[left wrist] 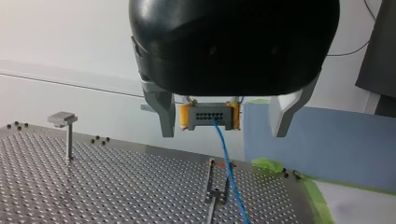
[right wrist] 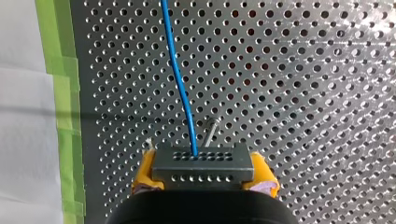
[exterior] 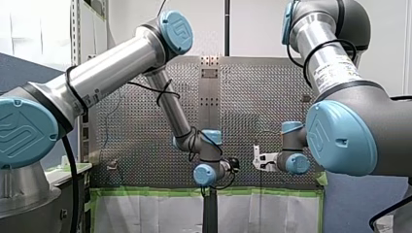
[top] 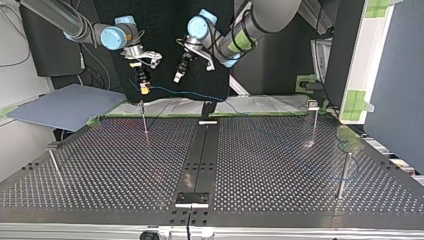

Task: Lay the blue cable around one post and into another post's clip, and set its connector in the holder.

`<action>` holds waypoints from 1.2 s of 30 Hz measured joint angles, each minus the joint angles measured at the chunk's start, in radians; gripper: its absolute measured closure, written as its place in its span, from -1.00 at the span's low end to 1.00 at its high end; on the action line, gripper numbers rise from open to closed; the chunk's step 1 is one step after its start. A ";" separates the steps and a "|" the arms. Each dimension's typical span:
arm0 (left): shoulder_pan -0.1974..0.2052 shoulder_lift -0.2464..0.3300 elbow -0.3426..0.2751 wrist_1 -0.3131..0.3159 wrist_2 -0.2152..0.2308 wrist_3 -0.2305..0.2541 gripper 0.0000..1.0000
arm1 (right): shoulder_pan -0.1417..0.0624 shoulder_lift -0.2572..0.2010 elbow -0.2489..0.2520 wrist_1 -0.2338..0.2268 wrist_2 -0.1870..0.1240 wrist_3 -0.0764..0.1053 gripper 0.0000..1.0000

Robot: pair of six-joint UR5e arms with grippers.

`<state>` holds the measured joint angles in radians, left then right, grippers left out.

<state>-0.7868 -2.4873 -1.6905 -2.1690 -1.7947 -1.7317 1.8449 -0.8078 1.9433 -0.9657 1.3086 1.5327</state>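
Fingers (right wrist: 144, 170) of my right gripper (right wrist: 203, 161), yellow-padded, clamp the grey connector (right wrist: 201, 157) from both sides, holding it in the air near the table's (right wrist: 303, 93) edge. The blue cable (right wrist: 180, 79) leaves the connector's face and runs out over the perforated plate. Just under the connector stands a thin clip post (right wrist: 211, 133). The cable passes beside its top, and I cannot tell whether they touch. A strip of green tape (right wrist: 63, 116) lines the table's edge nearby. A flat-topped post (left wrist: 68, 135) stands well apart. My left gripper (left wrist: 224, 134) faces the connector with its metal fingers (left wrist: 163, 114) spread wide, grasping nothing and clear of the connector.
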 joint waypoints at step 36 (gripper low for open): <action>0.051 -0.108 0.220 -0.103 -0.027 -0.049 -1.00 | 0.011 0.000 0.000 -0.001 0.000 -0.005 1.00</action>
<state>-0.7357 -2.5956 -1.4705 -2.2724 -1.8219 -1.7809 1.8557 -0.8078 1.9433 -0.9667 1.3087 1.5281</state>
